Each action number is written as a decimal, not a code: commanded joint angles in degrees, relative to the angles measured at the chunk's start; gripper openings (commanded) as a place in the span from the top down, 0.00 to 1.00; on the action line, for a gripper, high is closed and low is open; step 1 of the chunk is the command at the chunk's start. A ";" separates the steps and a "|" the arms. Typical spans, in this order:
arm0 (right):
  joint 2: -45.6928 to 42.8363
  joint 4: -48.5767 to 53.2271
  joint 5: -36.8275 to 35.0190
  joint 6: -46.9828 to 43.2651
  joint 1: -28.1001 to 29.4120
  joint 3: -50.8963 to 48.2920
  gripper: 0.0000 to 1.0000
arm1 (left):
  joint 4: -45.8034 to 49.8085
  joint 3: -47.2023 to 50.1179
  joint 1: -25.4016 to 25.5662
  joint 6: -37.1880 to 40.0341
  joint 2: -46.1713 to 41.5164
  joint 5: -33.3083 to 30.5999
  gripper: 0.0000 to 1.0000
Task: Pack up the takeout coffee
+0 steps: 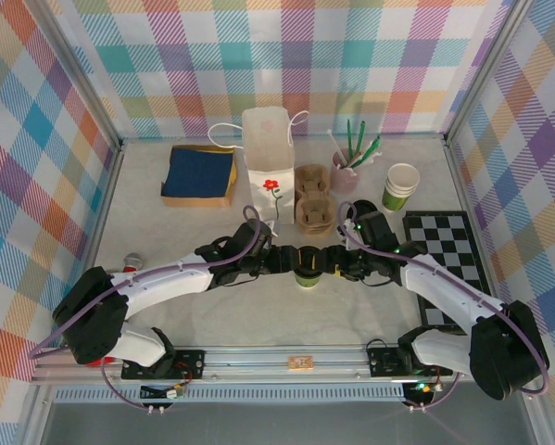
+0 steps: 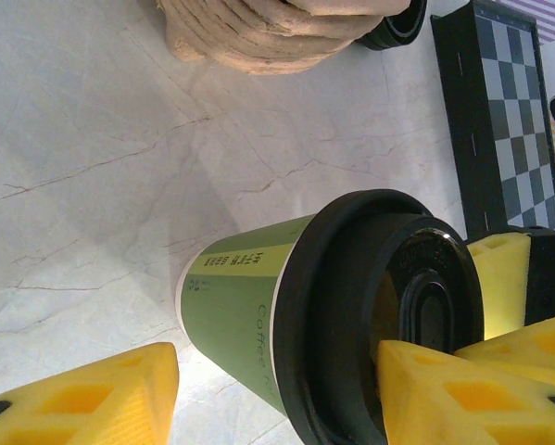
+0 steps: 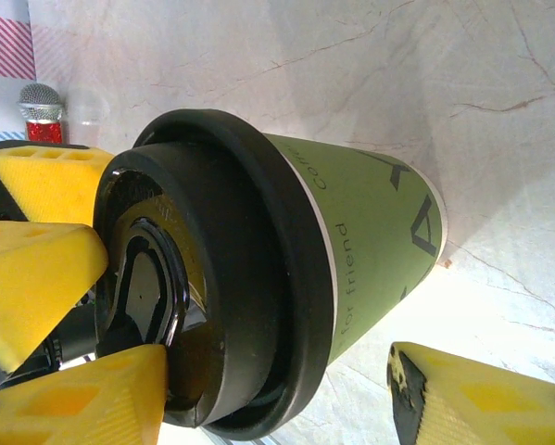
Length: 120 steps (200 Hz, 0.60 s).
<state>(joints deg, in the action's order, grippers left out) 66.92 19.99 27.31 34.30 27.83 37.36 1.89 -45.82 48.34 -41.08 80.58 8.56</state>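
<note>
Because both grippers crowd one small cup, this entry is filed under hazards.

Item: takeout coffee (image 1: 307,274), green paper cup, black lid fitted. Location: on the table (image 1: 286,320), upright as far as can be judged, on the near side of the white paper bag (image 1: 266,162), a little to its right and well apart from it.

Left gripper (image 2: 277,362): jaws part open around the lid end, holding nothing. One yellow finger (image 2: 101,394) stands clear of the cup wall. The other lies across the lid top; contact cannot be told.

Right gripper (image 3: 277,362): same condition, mirrored. Outer finger (image 3: 481,399) is clear of the wall, inner one is over the lid, nothing gripped.

Neighbours: cardboard cup carrier (image 1: 312,197) just right of the bag; pink pot of sticks (image 1: 344,171) and lidless green cup (image 1: 400,185) further right of the bag.

Hazards, judged:
1. Lid prised off, if a pinch is taken on the rim alone rather than the body.
2. Cup tipped or skated, if one finger arrives before its partner.
3. Paper wall crushed and contents spilled, if the squeeze is too hard.
4. Fingers of the two grippers fouling each other over the lid, where they sit close together.
5. Bag toppled or carrier swept, if the carry from cup to bag is low; the bag is tall, so a clipped rim seems likely.
</note>
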 commanded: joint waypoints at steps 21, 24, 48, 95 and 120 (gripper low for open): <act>2.25 2.51 -5.02 1.07 0.24 -4.74 0.39 | 4.99 4.41 0.04 -0.54 1.21 -0.78 0.44; 2.29 2.48 -5.13 1.11 0.26 -4.93 0.39 | 4.85 4.57 0.04 -0.55 1.25 -0.74 0.44; 2.39 1.82 -5.77 1.69 0.13 -6.27 0.41 | 4.15 5.27 0.02 -0.88 1.85 -0.66 0.44; 1.90 0.53 -7.19 2.85 -0.52 -9.62 0.43 | 2.99 6.29 0.07 -1.20 2.04 -0.38 0.44; 2.81 -0.43 -6.45 2.91 -0.59 -9.40 0.44 | 2.77 6.49 0.08 -1.33 2.04 -0.39 0.44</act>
<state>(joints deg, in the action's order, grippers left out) 65.67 11.77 29.93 37.08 27.31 32.03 -3.86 -42.52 48.34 -42.63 80.23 9.41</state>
